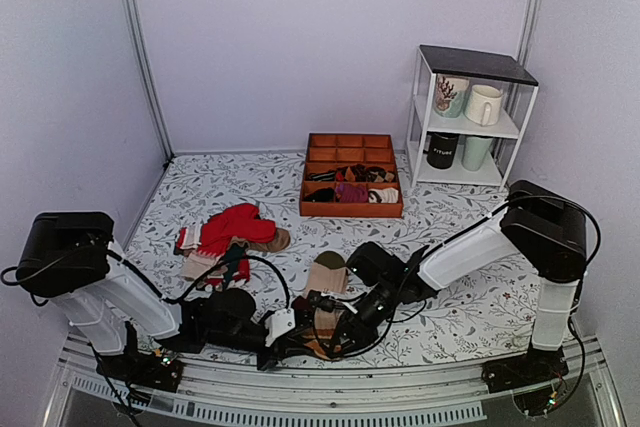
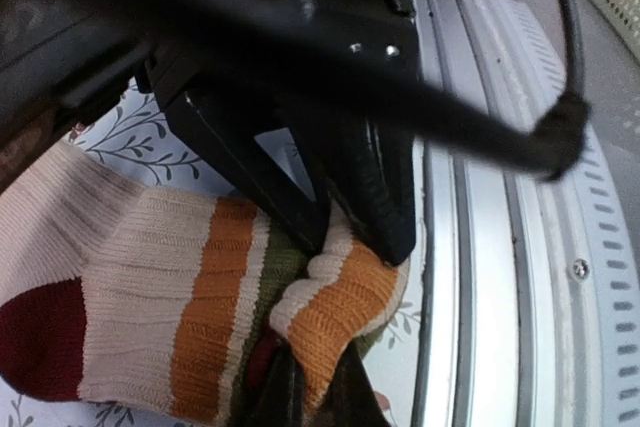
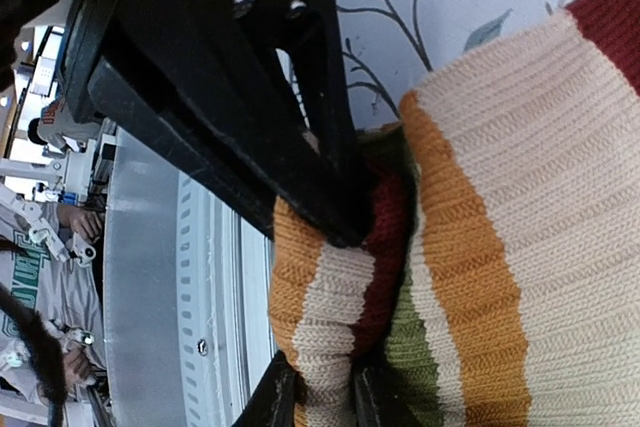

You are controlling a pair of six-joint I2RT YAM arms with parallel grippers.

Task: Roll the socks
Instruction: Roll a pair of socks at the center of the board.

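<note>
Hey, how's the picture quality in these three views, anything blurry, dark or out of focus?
Top external: evenly lit, soft shadows, sharp throughout. Left wrist: the socks are crisp, but a dark cable close to the lens is smeared. Right wrist: ribbing sharp, left-edge background soft.

A robotics lab is being shown: the desk [image 1: 455, 322] is being enclosed by white panels [image 1: 330, 37] on aluminium posts [image 1: 140, 47], and a person [image 3: 30, 267] is being glimpsed beyond the right end effector [image 3: 320, 392].

Unreadable white lettering on black mug [image 1: 441, 150]
</note>
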